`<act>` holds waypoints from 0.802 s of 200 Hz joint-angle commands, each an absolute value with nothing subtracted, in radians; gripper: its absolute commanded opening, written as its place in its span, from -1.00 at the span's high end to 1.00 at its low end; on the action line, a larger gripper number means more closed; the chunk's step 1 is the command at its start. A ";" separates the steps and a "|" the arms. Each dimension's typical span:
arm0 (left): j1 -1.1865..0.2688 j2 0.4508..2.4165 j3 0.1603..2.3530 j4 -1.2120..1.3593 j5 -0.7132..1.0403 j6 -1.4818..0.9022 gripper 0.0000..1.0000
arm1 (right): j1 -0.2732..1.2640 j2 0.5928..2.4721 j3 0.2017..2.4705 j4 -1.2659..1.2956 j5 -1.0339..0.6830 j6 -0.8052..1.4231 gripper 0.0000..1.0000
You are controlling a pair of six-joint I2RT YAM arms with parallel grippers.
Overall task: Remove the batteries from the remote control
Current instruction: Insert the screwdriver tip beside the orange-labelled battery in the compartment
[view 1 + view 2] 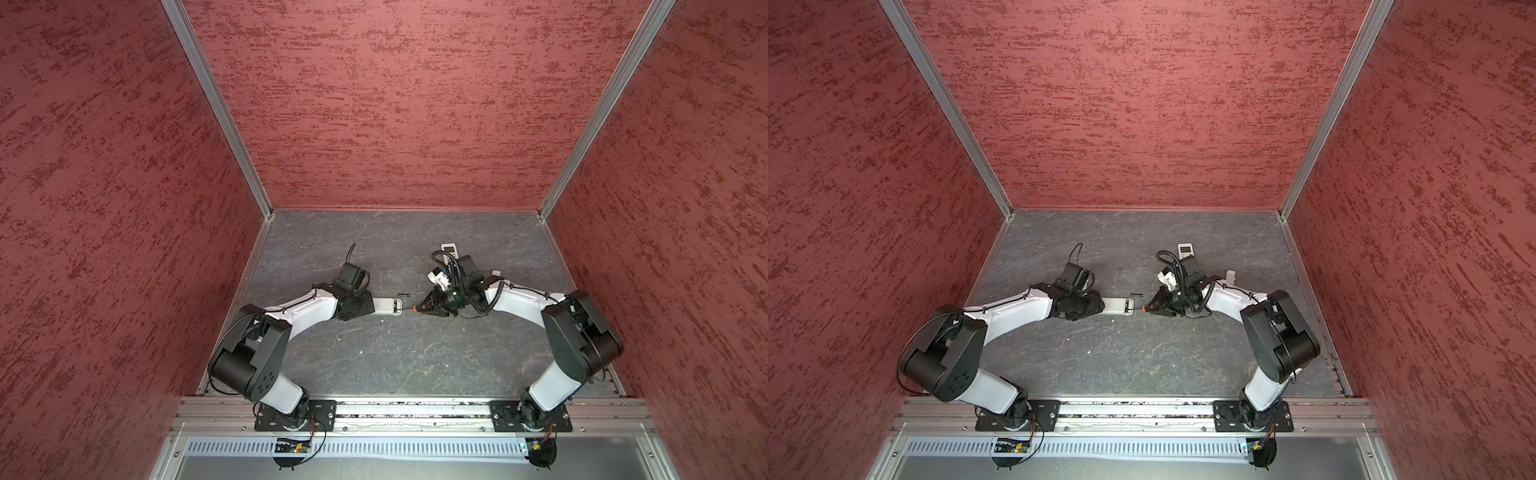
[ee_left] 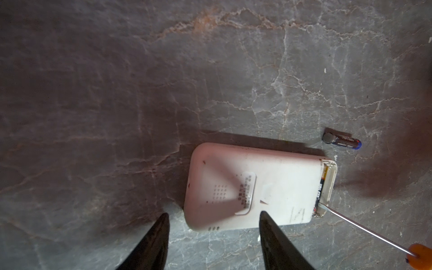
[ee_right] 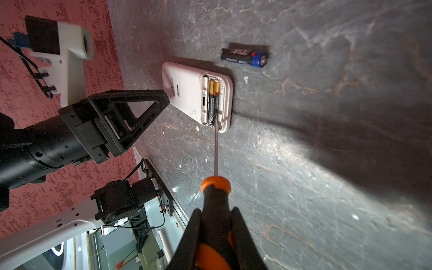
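right claw: closed tight on black-and-orange handle of screwdriver, handle pinched between both fingers, shaft pointing away from wrist toward remote. blade tip inside open battery bay at end of remote, touching or just beside battery lodged there; contact too fine to resolve.

left claw: about half open, gripping nothing. one fingertip over back of remote, the other past its edge over bare bench. pressing down or only hovering: cannot tell.

remote: white, face down, flat on bench near the middle, between the two claws in both top views. bay uncovered, bay end toward right arm.

battery in bay: black with gold end, lying lengthwise in its slot.

loose battery: black with blue end, on its side on bench, just beside bay end of remote, apart from it, on the side away from arm bases; seen as a thin dark sliver in both top views.

second remote: white, with display, farther back on bench, partly hidden behind right wrist.
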State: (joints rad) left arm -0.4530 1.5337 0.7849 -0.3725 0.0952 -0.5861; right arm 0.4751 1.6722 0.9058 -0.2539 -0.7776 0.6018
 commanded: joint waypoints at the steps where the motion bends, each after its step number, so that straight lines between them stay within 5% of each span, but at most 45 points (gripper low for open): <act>1: -0.460 1.534 0.779 -0.345 0.085 -0.572 -0.22 | 0.484 1.684 0.920 -0.261 -0.776 0.591 1.00; 160: -0.469 1.571 0.779 -0.322 0.104 -0.572 -0.15 | 0.497 1.700 0.914 -0.185 -0.778 0.633 1.00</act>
